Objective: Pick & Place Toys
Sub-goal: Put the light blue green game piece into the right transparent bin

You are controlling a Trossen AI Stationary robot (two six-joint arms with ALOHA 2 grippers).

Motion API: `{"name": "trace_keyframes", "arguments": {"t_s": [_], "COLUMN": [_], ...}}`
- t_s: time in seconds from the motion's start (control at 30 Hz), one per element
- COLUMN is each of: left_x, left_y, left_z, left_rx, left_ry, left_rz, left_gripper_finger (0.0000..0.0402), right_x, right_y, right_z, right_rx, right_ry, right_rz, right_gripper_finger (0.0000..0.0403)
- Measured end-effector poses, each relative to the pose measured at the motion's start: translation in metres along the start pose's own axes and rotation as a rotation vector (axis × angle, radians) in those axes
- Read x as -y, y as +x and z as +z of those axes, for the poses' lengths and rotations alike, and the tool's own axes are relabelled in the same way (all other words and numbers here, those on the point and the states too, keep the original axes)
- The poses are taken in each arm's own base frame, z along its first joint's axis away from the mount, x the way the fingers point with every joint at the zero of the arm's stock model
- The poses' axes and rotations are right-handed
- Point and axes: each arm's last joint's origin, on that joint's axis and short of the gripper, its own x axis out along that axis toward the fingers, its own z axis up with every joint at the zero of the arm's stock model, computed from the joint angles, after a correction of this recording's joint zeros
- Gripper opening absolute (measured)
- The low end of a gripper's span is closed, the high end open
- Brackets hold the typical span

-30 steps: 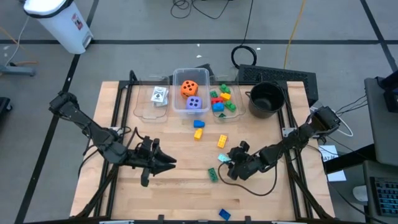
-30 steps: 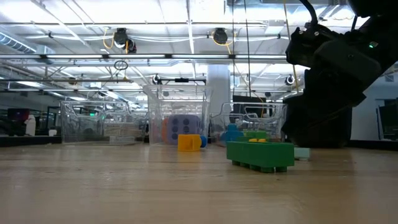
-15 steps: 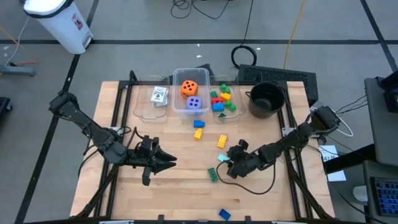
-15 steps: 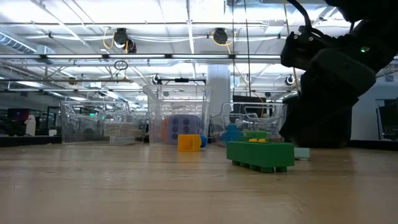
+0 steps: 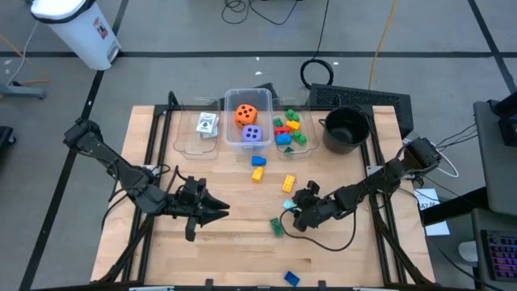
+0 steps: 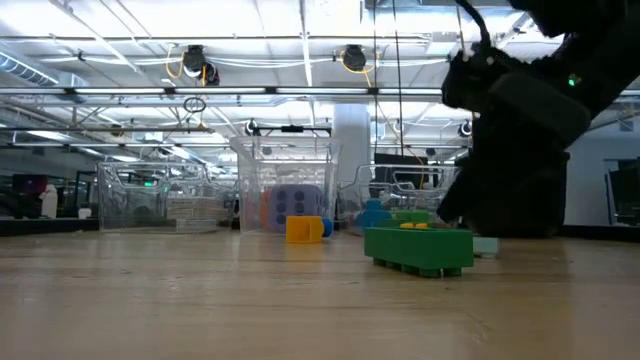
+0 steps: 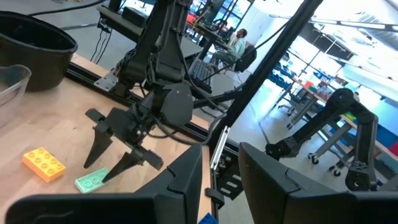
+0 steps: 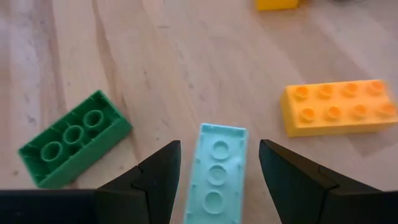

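Brick pickup, right arm: jaws straddling a mint brick

Right gripper (image 8: 214, 163): low over the table, fingers part open, nothing held. Mint-green brick (image 8: 216, 172) lies flat directly between the fingers, studs up, long axis running away from the wrist; whether either finger touches it cannot be told.

Green brick (image 8: 73, 138): just beside one finger, lying at an angle to the mint one. Orange-yellow brick (image 8: 336, 107): just beside the other finger, a little farther forward.

Farther out from the gripper: yellow brick (image 5: 258, 173) and blue brick (image 5: 258, 161) toward the bins; another blue brick (image 5: 292, 278) near the front table edge. Clear bin (image 5: 247, 121) holds an orange die (image 5: 246, 114) and a purple die (image 5: 252, 135); playing cards (image 5: 208, 124) lie in the neighbouring bin; more bricks fill the third.

Left gripper (image 5: 220, 211): well apart across the table, fingers narrowly parted, empty, waiting.

Risks, as judged:
- Closing off-centre could twist the mint brick or squirt it out of the jaws, its smooth sides giving little hold.
- A finger descending wide could nudge the green brick, since it sits so close.
- Gripping only the near end could let the brick tip on lifting.
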Motion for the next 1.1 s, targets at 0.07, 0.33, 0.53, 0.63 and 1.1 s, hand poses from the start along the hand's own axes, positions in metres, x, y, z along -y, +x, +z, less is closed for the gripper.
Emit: {"name": "trace_keyframes", "arguments": {"t_s": [0.07, 0.33, 0.53, 0.63, 1.1], "left_x": [0.0, -0.001, -0.002, -0.002, -0.003], "left_y": [0.0, 0.0, 0.0, 0.0, 0.0], "left_z": [0.0, -0.001, -0.002, -0.002, -0.004], "left_rx": [0.0, -0.007, -0.017, -0.018, -0.034], "left_ry": [0.0, 0.004, 0.004, 0.005, 0.018], "left_rz": [0.001, 0.014, 0.021, 0.021, 0.032], "left_gripper_finger": [0.0108, 0.0108, 0.0108, 0.0108, 0.0108], "right_x": [0.0, 0.002, 0.002, 0.003, -0.001], "right_y": [0.006, 0.018, 0.021, 0.021, 0.014], "right_z": [-0.004, -0.015, -0.017, -0.018, -0.006], "right_rx": [-0.023, -0.061, -0.066, -0.067, -0.031], "right_ry": [-0.004, 0.036, 0.054, 0.055, 0.101], "right_rz": [-0.003, -0.038, -0.056, -0.058, 0.029], "right_gripper_finger": [0.021, 0.021, 0.021, 0.02, 0.0129]}}
